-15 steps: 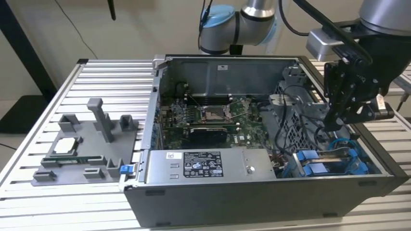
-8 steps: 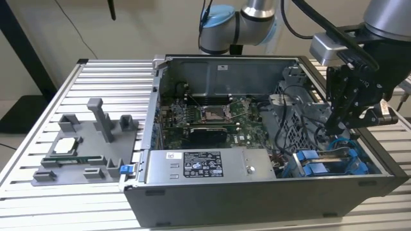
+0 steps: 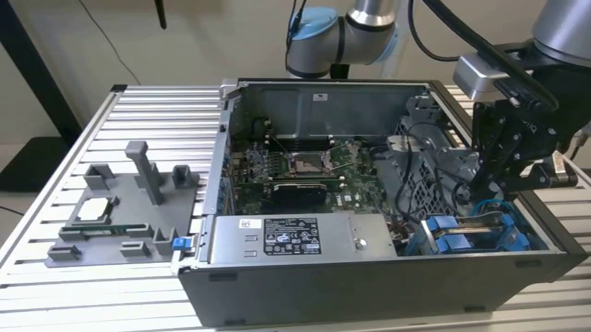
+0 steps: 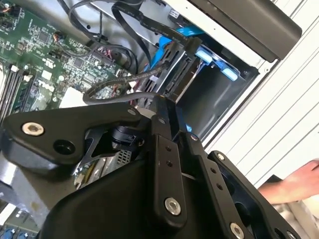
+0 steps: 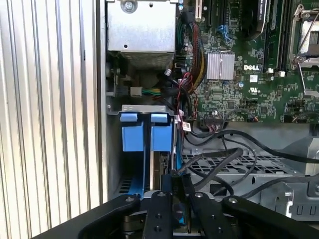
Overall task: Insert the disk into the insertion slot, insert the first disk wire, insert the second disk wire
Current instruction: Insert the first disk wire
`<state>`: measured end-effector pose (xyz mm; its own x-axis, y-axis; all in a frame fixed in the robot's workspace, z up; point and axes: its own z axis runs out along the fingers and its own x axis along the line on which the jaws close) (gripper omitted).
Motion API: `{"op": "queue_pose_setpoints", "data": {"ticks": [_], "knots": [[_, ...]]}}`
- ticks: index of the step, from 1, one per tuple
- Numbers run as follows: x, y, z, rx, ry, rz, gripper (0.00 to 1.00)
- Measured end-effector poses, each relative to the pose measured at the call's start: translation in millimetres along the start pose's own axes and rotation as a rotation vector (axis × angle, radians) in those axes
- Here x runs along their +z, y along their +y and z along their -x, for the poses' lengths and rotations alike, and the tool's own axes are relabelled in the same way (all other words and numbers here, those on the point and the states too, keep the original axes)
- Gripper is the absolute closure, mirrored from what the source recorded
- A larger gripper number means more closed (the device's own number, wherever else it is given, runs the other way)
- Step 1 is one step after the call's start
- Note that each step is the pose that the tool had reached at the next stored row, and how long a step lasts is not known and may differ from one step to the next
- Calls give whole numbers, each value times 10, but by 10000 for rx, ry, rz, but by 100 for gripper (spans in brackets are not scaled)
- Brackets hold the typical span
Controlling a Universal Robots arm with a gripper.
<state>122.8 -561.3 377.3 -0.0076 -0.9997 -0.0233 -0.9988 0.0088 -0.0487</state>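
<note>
The disk sits in the insertion slot (image 3: 520,223) at the case's front corner on the exterior view's right. Its blue carrier (image 3: 469,234) shows from above, and its two blue tabs (image 5: 135,133) show in the first wrist view. My black gripper (image 3: 482,188) reaches down into the case right over the disk's end. In both wrist views its fingers (image 5: 160,211) stand close together around the black plug of a disk wire (image 4: 175,74), whose cable (image 5: 227,155) loops away over the drive cage. The plug is at the disk's connector edge (image 4: 185,63).
A grey power-supply box (image 3: 295,238) lies at the case's front, the green motherboard (image 3: 305,169) behind it. Cable bundles (image 5: 187,92) run beside the drive cage (image 5: 249,169). A grey fixture (image 3: 120,207) stands on the ribbed table. A person's hand (image 4: 294,184) is near the case.
</note>
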Motion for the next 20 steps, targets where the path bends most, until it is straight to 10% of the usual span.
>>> {"op": "queue_pose_setpoints", "data": {"ticks": [4, 20], "knots": [[29, -39, -31, 4, -5, 195, 100], [123, -230, -127, 21, -162, 360, 100]]}}
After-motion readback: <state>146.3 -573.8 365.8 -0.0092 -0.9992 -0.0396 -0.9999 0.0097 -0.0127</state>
